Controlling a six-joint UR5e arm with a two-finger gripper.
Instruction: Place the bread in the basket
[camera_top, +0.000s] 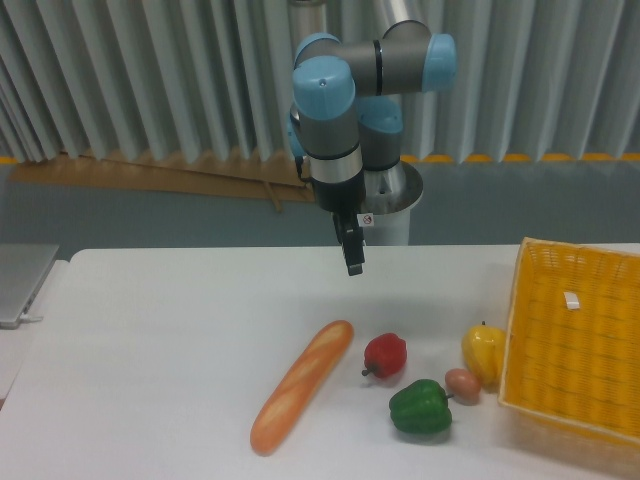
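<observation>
The bread, a long glossy orange-tan baguette, lies diagonally on the white table at the front centre. The basket, bright yellow and woven with a small white tag, stands at the right edge of the table. My gripper hangs above the table behind the bread's upper end, well clear of it and holding nothing. Its dark fingers are seen edge-on, so the gap between them does not show.
A red pepper, a green pepper, a yellow pepper and a small tan round item sit between the bread and the basket. A grey object lies at the left edge. The arm's base stands behind the table.
</observation>
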